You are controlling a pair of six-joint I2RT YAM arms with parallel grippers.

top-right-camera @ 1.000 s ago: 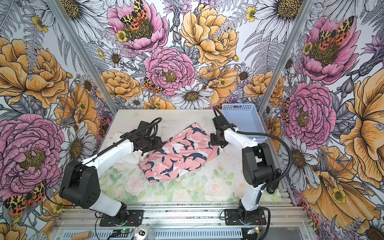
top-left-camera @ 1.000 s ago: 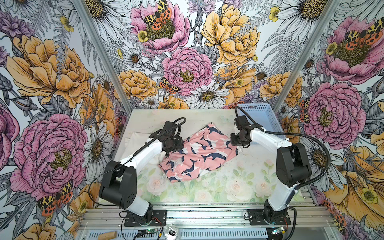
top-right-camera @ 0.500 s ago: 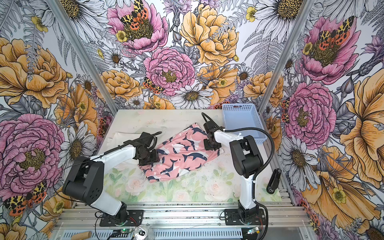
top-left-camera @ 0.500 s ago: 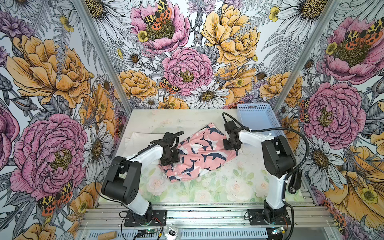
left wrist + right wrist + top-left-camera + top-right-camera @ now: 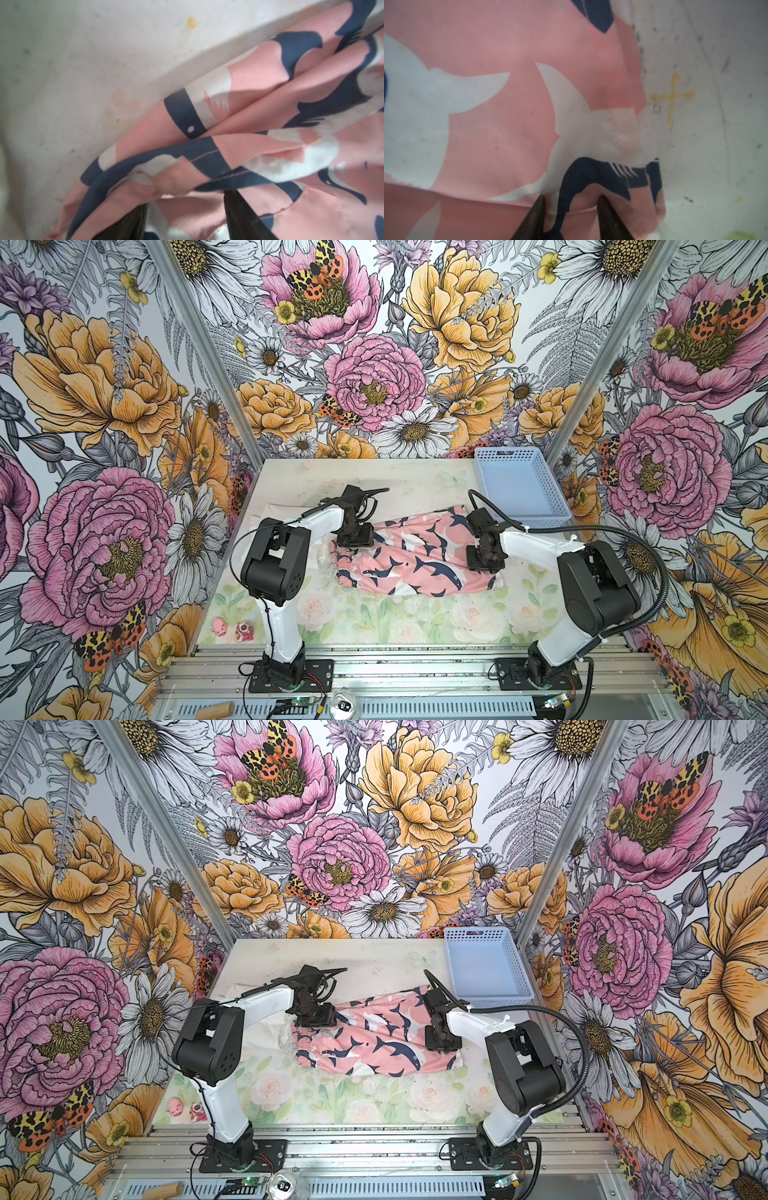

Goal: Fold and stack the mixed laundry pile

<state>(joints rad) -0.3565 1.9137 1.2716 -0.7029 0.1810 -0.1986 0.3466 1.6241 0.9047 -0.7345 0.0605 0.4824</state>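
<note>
**Grip.** The left claw (image 5: 187,220) was closed on a thick gather of the pink garment (image 5: 411,560), its jaws standing fairly wide around the bunched cloth. The right claw (image 5: 573,220) was narrower, pinching a small raised fold close to the garment's edge.

**Position.** The garment lay flat on the table, spanning the gap from one claw to the other. The white garment (image 5: 322,560) showed just outside the left claw and appeared to run partly under the pink one. The blue basket (image 5: 536,515) stood beyond the right claw, apart from the cloth.

**Risks.**
- The right claw's bite was shallow and near the hem, so a pull could slip it free and drop that end.
- The left claw's gather appeared to take in several layers, so lifting might carry creases into the fold.
- The left claw might also drag the white garment along.

**Orientation.** The long axis ran claw to claw, with the right end angled slightly toward the basket. A navy printed sea animal with a white eye lay ahead of the left claw.
</note>
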